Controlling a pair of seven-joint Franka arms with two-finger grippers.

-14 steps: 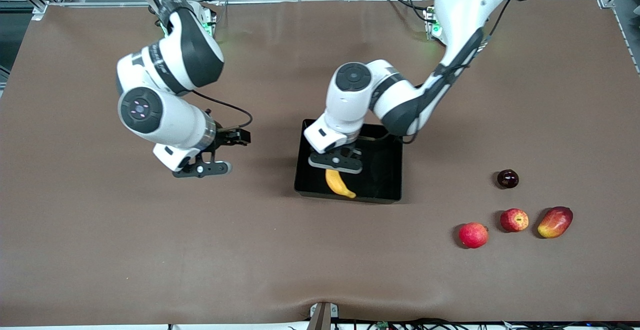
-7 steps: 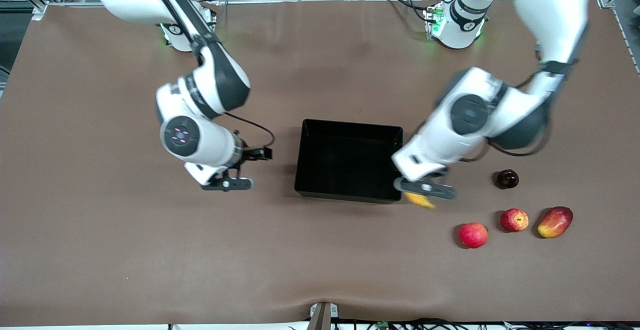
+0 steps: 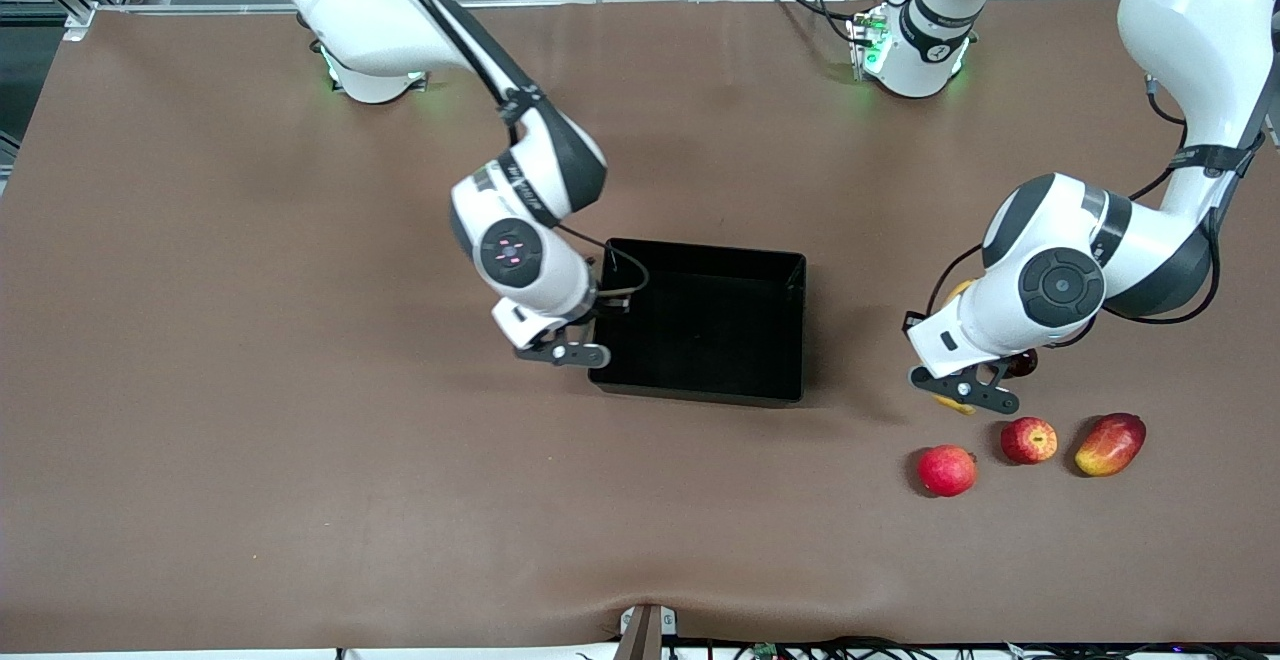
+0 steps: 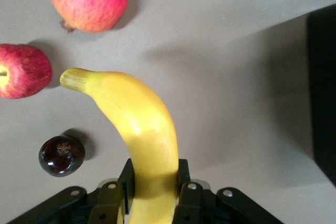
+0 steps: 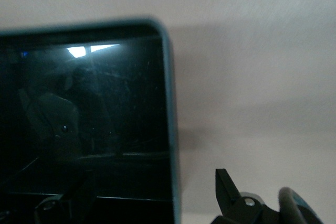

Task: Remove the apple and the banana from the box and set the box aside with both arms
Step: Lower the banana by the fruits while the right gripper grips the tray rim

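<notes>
A round pinkish-red fruit (image 3: 946,470) and a mango (image 3: 1110,444) lie toward the left arm's end of the brown table (image 3: 250,460); a dark plum (image 4: 62,155) sits farther back.

The brown desk (image 3: 250,460) carries a black box (image 3: 700,385) near its middle. Toward the left arm's end lie a dark fruit (image 3: 1022,364), pink fruit (image 3: 946,470), apple (image 3: 1029,440) and mango (image 3: 1110,444).
</notes>
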